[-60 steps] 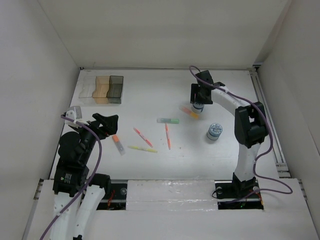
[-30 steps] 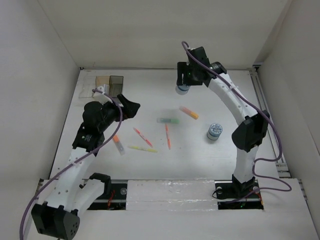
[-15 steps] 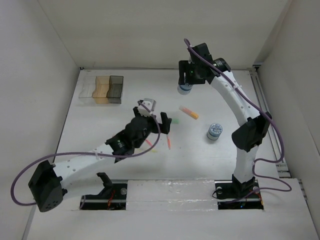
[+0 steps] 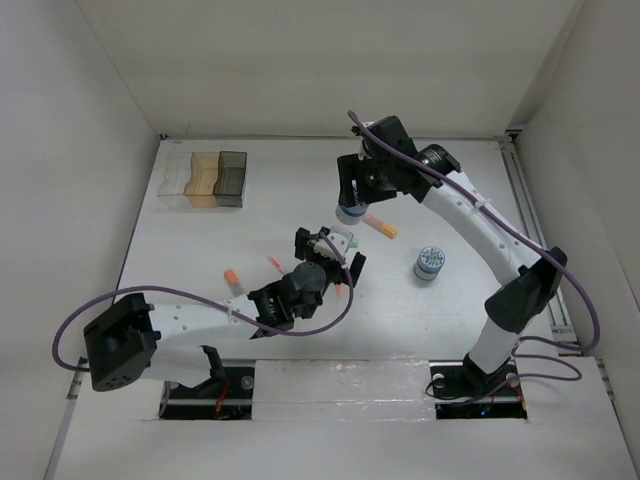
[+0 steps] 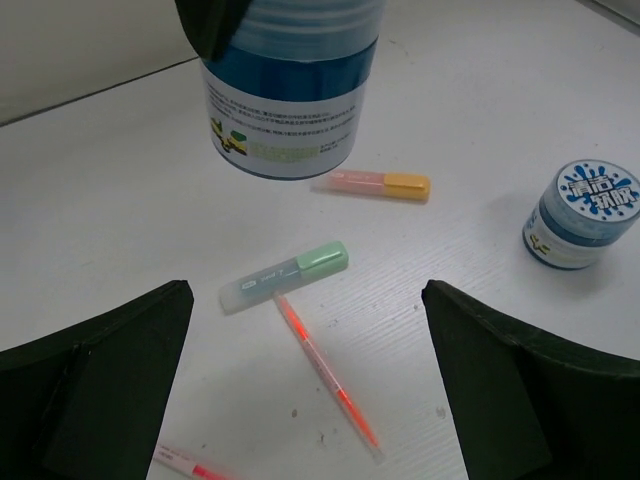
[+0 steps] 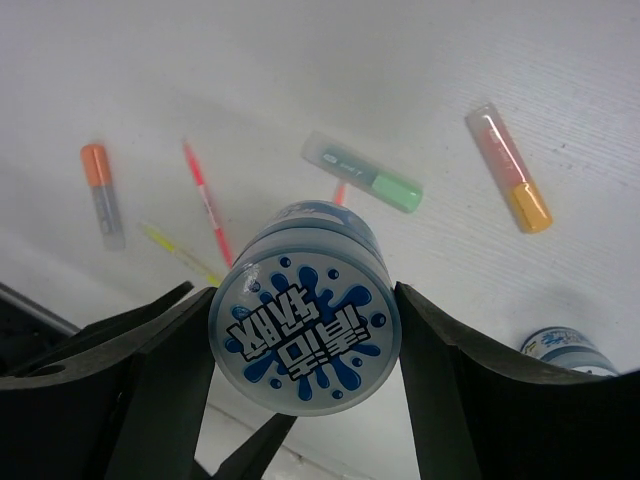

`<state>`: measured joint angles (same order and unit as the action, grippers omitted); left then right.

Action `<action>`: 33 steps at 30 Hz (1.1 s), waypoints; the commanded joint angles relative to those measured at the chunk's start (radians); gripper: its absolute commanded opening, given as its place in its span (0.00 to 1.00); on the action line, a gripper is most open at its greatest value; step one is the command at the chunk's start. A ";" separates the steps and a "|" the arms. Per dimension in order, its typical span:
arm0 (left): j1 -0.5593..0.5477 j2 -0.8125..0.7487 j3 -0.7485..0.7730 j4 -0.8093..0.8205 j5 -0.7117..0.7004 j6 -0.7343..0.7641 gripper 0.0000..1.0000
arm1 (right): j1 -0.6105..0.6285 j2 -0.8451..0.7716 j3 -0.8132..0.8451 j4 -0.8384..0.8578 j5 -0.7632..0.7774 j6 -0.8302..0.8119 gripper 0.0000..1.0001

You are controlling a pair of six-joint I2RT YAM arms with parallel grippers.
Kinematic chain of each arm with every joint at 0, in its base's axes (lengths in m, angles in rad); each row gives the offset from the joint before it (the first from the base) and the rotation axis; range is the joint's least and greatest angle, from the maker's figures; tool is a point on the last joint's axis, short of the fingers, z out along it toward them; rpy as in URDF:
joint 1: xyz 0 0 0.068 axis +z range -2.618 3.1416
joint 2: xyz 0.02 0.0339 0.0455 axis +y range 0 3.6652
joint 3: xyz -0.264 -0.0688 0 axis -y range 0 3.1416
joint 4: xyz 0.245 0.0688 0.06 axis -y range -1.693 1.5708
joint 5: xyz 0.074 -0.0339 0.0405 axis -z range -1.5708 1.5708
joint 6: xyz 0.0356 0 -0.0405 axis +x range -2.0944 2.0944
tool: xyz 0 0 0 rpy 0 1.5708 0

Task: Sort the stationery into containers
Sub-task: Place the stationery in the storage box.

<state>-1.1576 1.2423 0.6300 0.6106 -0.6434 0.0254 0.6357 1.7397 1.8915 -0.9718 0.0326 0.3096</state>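
Observation:
My right gripper [image 4: 351, 200] is shut on a blue-and-white patterned jar [image 6: 305, 335], held in the air above the middle of the table. Below it lie a green-capped highlighter [image 5: 285, 277], a thin orange-red pen [image 5: 325, 375] and an orange-capped marker [image 5: 375, 184]. My left gripper [image 5: 310, 385] hangs open well above the table near that pen, touching nothing. A second jar [image 4: 429, 263] stands to the right. A yellow pen [image 6: 180, 255], another red pen [image 6: 207, 200] and a short orange-capped marker [image 4: 233, 280] lie further left. The containers [image 4: 205, 178] sit at the far left: clear, amber, dark grey.
White walls close in the table on the left, back and right. The left arm [image 4: 190, 320] stretches across the near table, covering some of the pens in the top view. A rail [image 4: 535, 230] runs along the right edge.
The left arm has swung from the left side across to the pens in the middle, jaws still wide. The right arm has carried the jar from the back toward the left and nearer.

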 commanded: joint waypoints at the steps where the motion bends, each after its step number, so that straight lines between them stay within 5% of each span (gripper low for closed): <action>1: -0.040 -0.004 -0.022 0.171 -0.102 0.077 1.00 | 0.024 -0.074 -0.014 0.096 -0.048 0.016 0.00; 8: -0.085 -0.026 -0.101 0.333 -0.220 0.168 1.00 | 0.073 -0.112 -0.058 0.107 -0.065 0.016 0.00; 33: -0.103 -0.044 -0.128 0.368 -0.194 0.186 0.99 | 0.205 -0.114 -0.109 0.153 -0.065 0.016 0.00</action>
<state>-1.2556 1.2015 0.5159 0.9150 -0.8207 0.2047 0.8265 1.6627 1.7695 -0.8955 -0.0372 0.3145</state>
